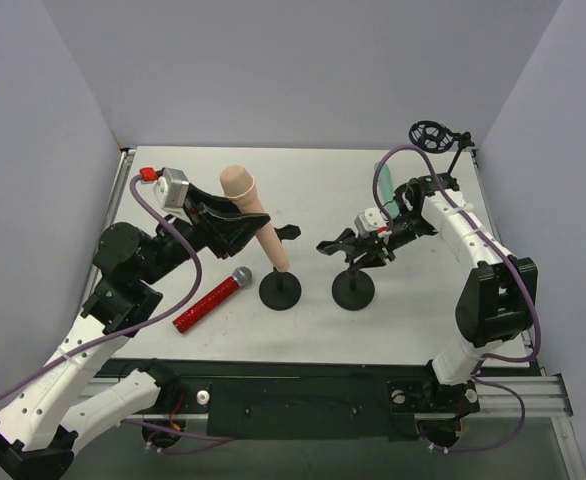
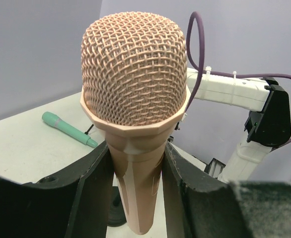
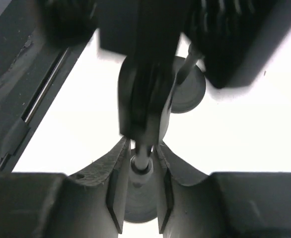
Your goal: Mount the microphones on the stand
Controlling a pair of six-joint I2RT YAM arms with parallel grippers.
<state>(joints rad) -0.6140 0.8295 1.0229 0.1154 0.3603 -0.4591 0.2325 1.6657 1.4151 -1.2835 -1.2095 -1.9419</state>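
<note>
Teal-green microphone (image 1: 382,183) half-hidden behind arm (image 1: 453,215). We count three microphones (image 1: 211,298), two black round-based stands (image 1: 280,290) (image 1: 353,289). Left jaws grip peach-pink microphone (image 2: 134,89); right jaws are opening near stand stem (image 3: 140,161).

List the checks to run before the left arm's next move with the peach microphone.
1. Left gripper grip on peach microphone: ok, handle clamped between both fingers.
2. Peach microphone seated in left stand clip: cannot tell, the handle leans across it.
3. Right gripper steadying right stand: not yet, fingers are opening near its post.
4. Red microphone clear of the stands: ok, lying apart from both bases.
5. Teal microphone out of the way: ok, lying at the rear.
</note>
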